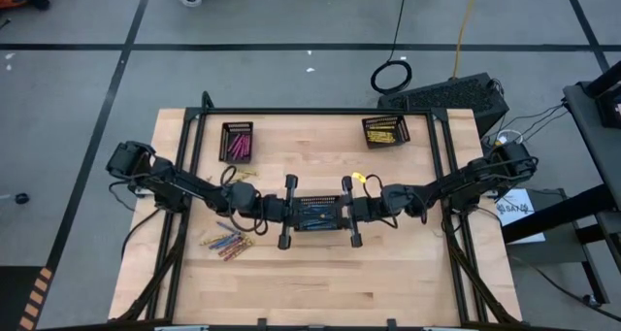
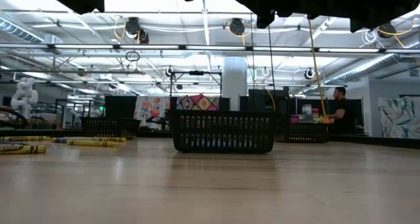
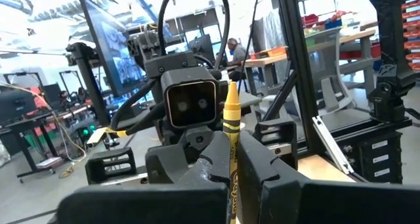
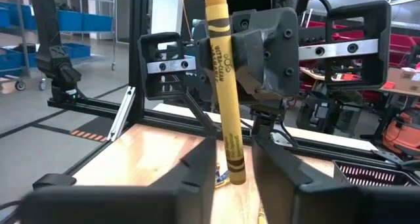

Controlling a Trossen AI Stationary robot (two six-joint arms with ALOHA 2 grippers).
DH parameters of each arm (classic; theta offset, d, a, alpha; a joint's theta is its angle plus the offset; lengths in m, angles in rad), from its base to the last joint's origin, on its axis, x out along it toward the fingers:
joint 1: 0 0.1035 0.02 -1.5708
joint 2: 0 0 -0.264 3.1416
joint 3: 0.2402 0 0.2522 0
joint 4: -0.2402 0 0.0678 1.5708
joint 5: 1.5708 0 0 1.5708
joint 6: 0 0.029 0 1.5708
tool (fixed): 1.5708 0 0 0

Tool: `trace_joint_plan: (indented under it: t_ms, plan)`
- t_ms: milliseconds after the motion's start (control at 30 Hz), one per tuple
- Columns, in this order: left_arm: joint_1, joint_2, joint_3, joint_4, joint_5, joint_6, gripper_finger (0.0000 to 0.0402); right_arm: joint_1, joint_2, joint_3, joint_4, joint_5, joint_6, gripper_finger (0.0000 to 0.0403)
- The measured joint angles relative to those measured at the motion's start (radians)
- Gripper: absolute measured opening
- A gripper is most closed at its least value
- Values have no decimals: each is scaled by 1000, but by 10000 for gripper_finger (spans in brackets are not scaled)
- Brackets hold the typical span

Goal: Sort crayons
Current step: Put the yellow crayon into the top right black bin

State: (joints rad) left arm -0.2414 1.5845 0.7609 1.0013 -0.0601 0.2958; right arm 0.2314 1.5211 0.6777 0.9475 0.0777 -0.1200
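Mid-table handover: left gripper (image 3: 231,178) is clenched on the yellow crayon (image 4: 224,86), held upright above the table, while right gripper (image 4: 233,168) straddles its lower end, closing. Release before it's pinched and it drops.

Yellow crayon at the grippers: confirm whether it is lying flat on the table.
No, the yellow crayon stands upright off the wooden table, with the right gripper at its lower end.

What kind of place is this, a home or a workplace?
Probably a robotics lab or workshop: a wooden table stands on a grey floor marked with black tape lines, with blue storage bins on shelves and a person working at a distant bench.
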Motion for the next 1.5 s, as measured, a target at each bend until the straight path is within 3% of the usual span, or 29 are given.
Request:
trace_joint_plan:
  t_ms: [167, 300, 433, 600, 733, 833, 900, 1100, 1300, 1500]
  plan:
    - [0, 0, 0, -14, -3, -6, 12, 1, 0, 0, -13, -3, -1, 14]
    - [3, 0, 0, -68, -13, -28, 63, 1, -23, 0, -89, 0, 9, 10]
    - [6, -1, 0, -189, -169, -26, 133, 0, -108, 0, -289, 75, 39, 4]
    - [8, -2, 0, -431, -381, -62, 202, -41, -290, 0, -734, 281, 73, 4]
    - [4, -2, 0, -523, -453, -172, 223, -182, -436, 0, -1123, 369, 78, 4]
    - [4, -2, 0, -542, -457, -214, 226, -380, -498, 9, -1361, 392, 61, 3]
    - [4, -2, 0, -543, -457, -234, 226, -529, -498, 36, -1473, 351, -10, 2]
    - [4, -2, 0, -511, -457, -239, 226, -843, -330, 121, -1517, 131, -323, 1]
    - [3, -2, 0, -493, -458, -263, 226, -967, -33, 295, -1635, 137, -553, 1]
    - [-3, -2, 0, -494, -458, -265, 226, -1008, 161, 429, -1752, 194, -602, 4]
